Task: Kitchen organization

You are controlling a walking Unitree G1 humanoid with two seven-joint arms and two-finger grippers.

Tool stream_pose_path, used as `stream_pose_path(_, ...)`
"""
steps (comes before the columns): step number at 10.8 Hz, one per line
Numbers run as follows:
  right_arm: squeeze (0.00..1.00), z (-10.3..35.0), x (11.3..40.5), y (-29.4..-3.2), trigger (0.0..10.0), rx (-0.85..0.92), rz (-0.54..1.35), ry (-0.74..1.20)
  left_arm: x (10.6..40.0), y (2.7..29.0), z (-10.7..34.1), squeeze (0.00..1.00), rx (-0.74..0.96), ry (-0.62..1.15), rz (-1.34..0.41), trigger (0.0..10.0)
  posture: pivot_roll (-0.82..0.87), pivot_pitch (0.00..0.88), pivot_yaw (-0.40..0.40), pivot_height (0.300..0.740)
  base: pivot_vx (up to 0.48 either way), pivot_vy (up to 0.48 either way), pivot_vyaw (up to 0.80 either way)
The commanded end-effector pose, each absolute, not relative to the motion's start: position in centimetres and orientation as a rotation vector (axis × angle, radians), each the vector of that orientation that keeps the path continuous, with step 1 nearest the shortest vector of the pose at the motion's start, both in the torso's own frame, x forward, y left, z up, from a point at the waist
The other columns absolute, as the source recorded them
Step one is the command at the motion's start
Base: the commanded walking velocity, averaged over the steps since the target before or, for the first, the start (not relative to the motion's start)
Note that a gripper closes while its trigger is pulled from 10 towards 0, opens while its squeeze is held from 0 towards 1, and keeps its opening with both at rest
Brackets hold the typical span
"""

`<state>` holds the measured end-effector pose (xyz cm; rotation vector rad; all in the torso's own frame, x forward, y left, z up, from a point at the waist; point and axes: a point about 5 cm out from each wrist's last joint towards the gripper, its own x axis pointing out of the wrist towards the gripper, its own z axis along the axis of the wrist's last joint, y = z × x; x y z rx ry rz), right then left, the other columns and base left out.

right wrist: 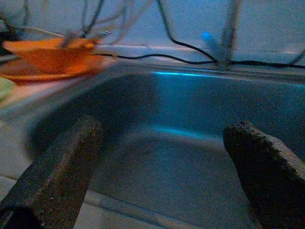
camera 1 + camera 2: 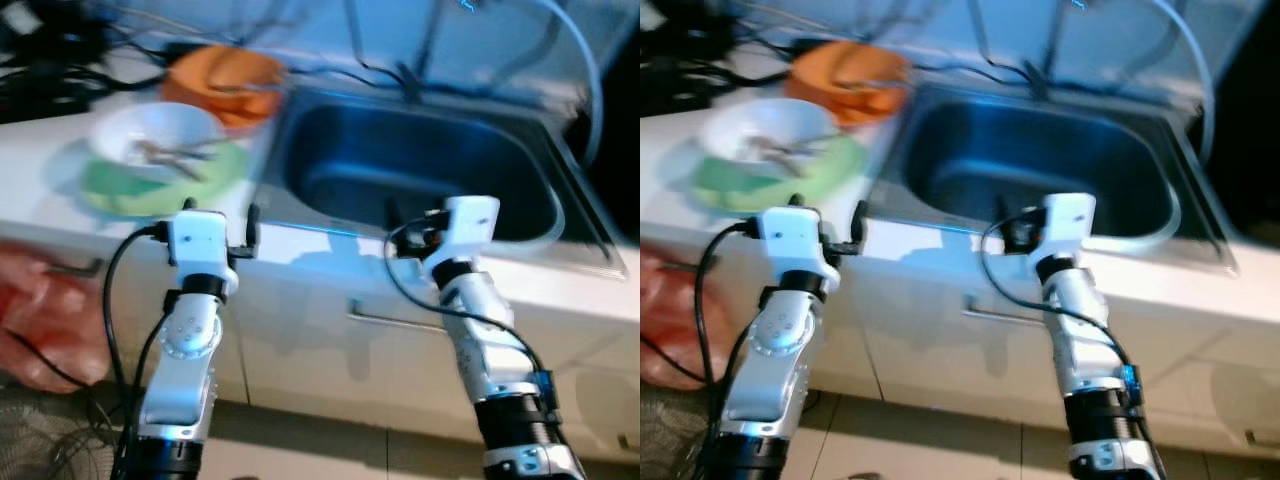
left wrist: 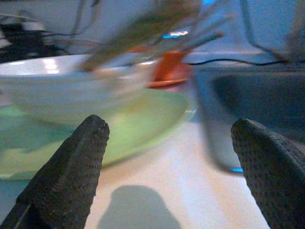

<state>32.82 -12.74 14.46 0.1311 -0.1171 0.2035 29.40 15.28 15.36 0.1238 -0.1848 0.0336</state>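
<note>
White desk (image 2: 330,262) surface runs along the front of a stainless sink (image 2: 420,170), and both arms reach up to its edge. The left gripper (image 3: 174,167) hovers over the desk with its fingers spread wide, empty, pointing at a white bowl (image 2: 155,140) that sits on a green plate (image 2: 150,185); blurred utensils (image 2: 165,155) lie in the bowl. Behind these, beside the sink's far left corner, stands an orange bowl (image 2: 225,80) on an orange plate (image 1: 28,71). The right gripper (image 1: 159,176) is at the sink's near rim, fingers also wide apart and empty, facing into the basin. Black cables (image 1: 181,50) trail along the wall behind the sink. Cupboard handles (image 2: 385,318) show below the desk.
</note>
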Motion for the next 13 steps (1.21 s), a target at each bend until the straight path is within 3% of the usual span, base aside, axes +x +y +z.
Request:
stream_pose_path(1,0.00,14.48,32.81,-12.81,10.0,0.127,0.204,-0.114,29.45,14.95,15.53,0.00,0.129,-0.195,0.022,10.0,0.07,0.072,-0.060,0.740,0.000,0.000,0.00)
stream_pose_path(7,0.00,14.38,32.91,-12.84,10.0,0.134,0.199,-0.106,29.47,14.58,15.55,0.00,0.114,-0.198,0.000,10.0,0.07,0.071,-0.060,0.740,0.000,0.000,0.00)
stream_pose_path(11,0.00,14.30,32.87,-12.86,10.0,0.137,0.197,-0.102,29.44,14.68,15.51,0.00,0.120,-0.193,0.007,10.0,0.07,0.072,-0.059,0.740,0.000,0.363,0.00)
stream_pose_path(13,0.00,14.27,32.84,-12.84,10.0,0.137,0.198,-0.100,29.45,14.70,15.48,0.00,0.134,-0.194,0.008,10.0,0.07,0.072,-0.059,0.740,0.000,0.000,0.00)
